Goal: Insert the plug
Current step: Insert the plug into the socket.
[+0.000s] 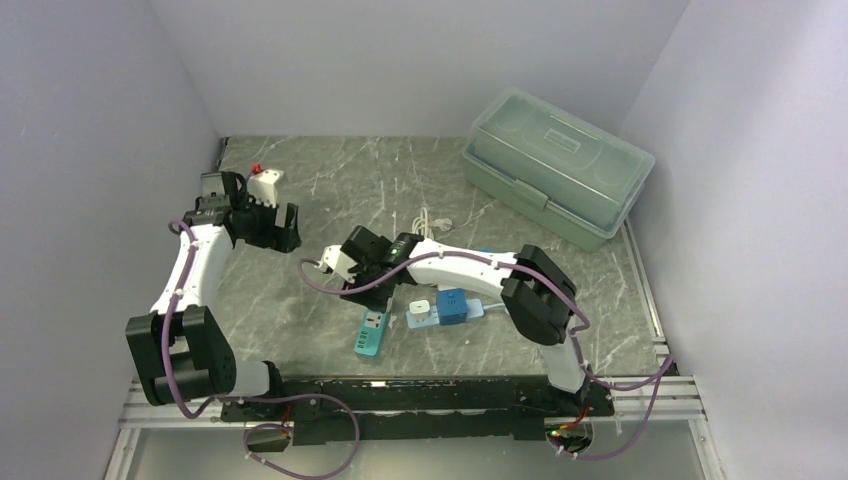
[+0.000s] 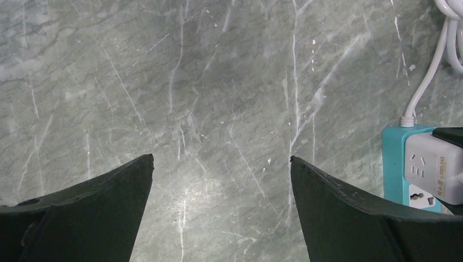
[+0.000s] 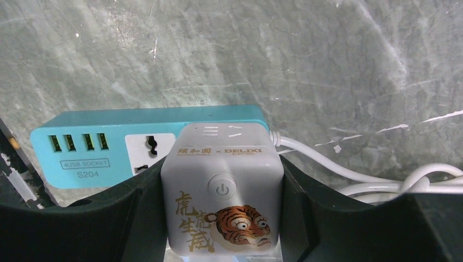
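White cube plug [image 3: 221, 164] pinched in the right tool [image 1: 336, 265], at the teal power strip [image 3: 98, 144].
Hard glossy plastic, probably light and stiff: it should push straight, but could slip or twist in the grip. The two flat opposite sides, where the jaws sit, look the best hold. It sits at the strip's cord end beside the universal socket; whether its pins are seated is hidden. The left tool [image 2: 221, 158] is spread wide and empty above the tabletop [image 2: 218, 71].

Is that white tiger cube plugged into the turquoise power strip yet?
In, as it looks. The right end effector holds the cube, and it sits right on the strip's cord end.
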Tool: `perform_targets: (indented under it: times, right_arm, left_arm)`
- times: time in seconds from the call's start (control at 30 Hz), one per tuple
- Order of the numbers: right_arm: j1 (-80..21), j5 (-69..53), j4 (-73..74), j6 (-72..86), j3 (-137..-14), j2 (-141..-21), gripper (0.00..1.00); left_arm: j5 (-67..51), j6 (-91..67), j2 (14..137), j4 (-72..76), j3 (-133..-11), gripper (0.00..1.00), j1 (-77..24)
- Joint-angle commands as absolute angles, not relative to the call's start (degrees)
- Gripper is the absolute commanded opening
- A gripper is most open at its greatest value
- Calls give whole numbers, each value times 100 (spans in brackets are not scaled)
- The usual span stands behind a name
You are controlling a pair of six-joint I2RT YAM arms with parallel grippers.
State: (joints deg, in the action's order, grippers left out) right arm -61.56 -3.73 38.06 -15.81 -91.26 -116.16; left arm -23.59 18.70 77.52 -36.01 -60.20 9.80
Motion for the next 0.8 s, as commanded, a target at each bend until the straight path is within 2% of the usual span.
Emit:
perform_targets:
  times: [0.0, 0.27, 0.43, 0.77]
  right_arm:
    - [-6205, -557, 3695, -1327, -8334, -11738, 0]
    - [-6198, -586, 3270, -1096, -7489, -11452, 0]
    - [-6176, -912, 2431, -563, -6981, -11213, 0]
    - [-6215, -932, 1520, -133, -7862, -11480, 0]
  left_arm:
    - [-2362, 1793, 7743, -3478, -6290, 100, 1044]
    - [-2436, 1770, 7726, -3540, -6442, 100, 1095]
    - [-2415, 1818, 7711, -3564, -6475, 100, 1120]
    - [-2458, 1893, 7741, -3720, -6767, 100, 1255]
